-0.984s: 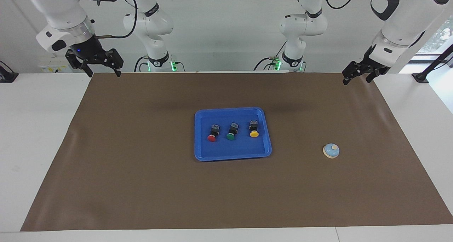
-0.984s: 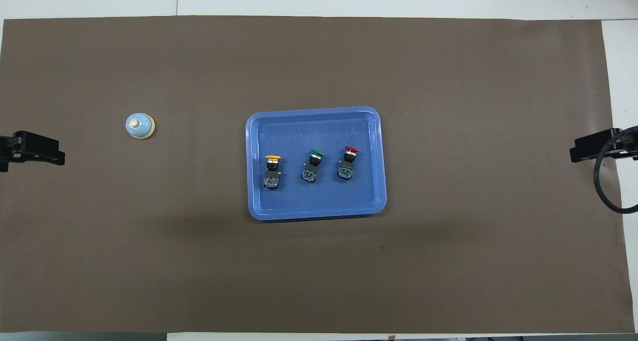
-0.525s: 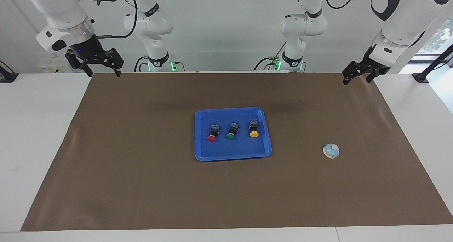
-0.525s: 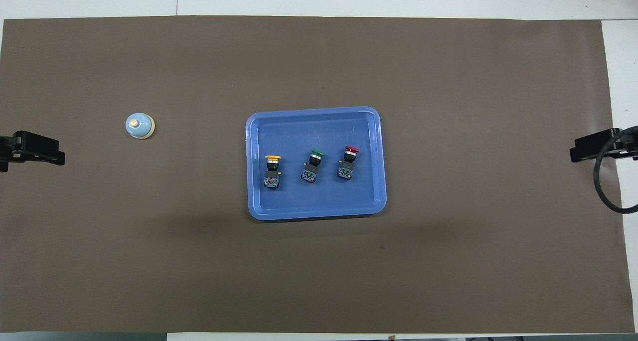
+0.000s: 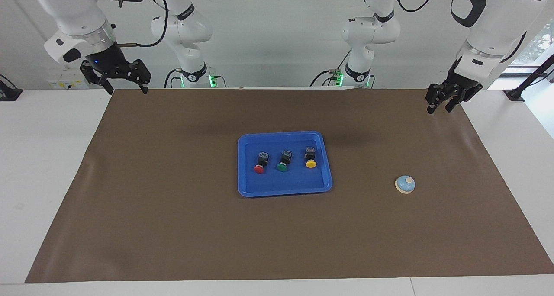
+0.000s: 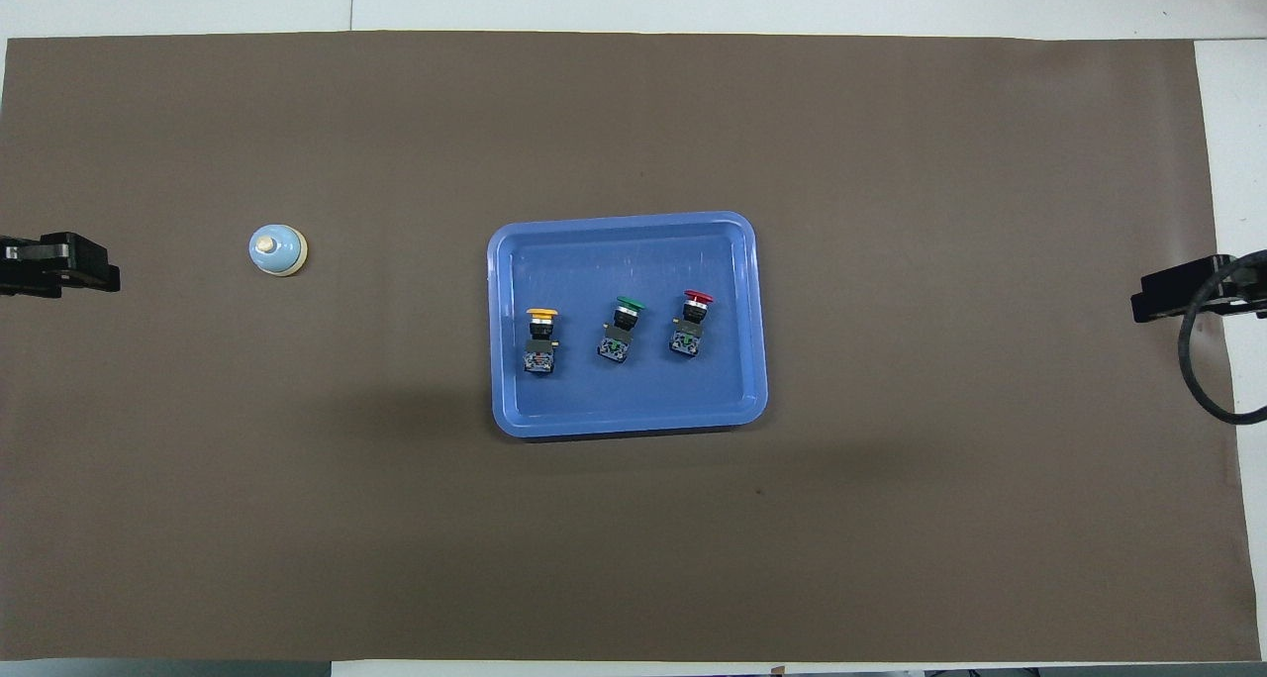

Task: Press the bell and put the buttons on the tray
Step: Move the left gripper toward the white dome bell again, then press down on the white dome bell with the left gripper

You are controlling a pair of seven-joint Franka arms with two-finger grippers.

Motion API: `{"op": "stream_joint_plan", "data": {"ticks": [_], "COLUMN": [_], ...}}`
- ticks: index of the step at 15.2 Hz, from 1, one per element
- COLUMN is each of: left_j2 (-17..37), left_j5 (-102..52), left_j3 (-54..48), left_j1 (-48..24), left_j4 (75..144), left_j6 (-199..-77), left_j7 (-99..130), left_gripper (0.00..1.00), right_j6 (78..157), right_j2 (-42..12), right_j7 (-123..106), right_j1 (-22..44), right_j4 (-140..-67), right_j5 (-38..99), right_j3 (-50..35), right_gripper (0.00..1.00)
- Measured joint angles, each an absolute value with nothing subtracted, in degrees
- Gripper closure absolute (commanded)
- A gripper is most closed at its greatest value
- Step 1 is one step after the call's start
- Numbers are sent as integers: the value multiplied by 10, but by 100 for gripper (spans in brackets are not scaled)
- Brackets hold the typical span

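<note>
Three push-buttons on blue tray, bell apart, both grippers raised at bench ends.

Flat bright blue plastic tray [image 5: 321, 185] at mid-bench on brown paper mat [image 5: 173, 226], well apart from both sets of fingers. Lying inside in a row: red-capped black push-button [image 5: 260, 162], green-capped one [image 5: 283, 160], yellow-capped one [image 5: 310, 157]. Small light-blue domed bell with cream base and knob [image 5: 405, 184] on the mat toward the left arm's end, untouched. Left gripper [image 5: 438, 107] up over the mat edge, fingers partly closed, holding nothing. Right gripper [image 5: 126, 88] waiting over the other mat corner, fingers spread wide, empty.
</note>
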State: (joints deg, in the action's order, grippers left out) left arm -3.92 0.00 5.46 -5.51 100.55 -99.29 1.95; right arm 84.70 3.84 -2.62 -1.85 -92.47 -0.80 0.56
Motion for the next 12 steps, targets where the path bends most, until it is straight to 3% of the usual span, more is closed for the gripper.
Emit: {"op": "stream_joint_plan", "data": {"ticks": [3,8,12], "left_j2": [-5,103,143], "left_j5": [0,0,0], "left_j3": [53,49,49], "left_j1": [-55,-57,-57], "left_j4": [1019,1020,1019], "left_j6": [-1048,-1143,-1176], "left_j7": [19,19,19], "left_gripper": [100,100,100], "right_j6": [847,847,847], "right_j2": [38,38,38], "right_j7": [-26,-26,-26], "right_j1": [-19,-19,-19], "right_j4": [-925,-925,-925], "right_j5": [-8,-8,-8], "right_j3": [6,6,6], "right_gripper": [0,0,0]}}
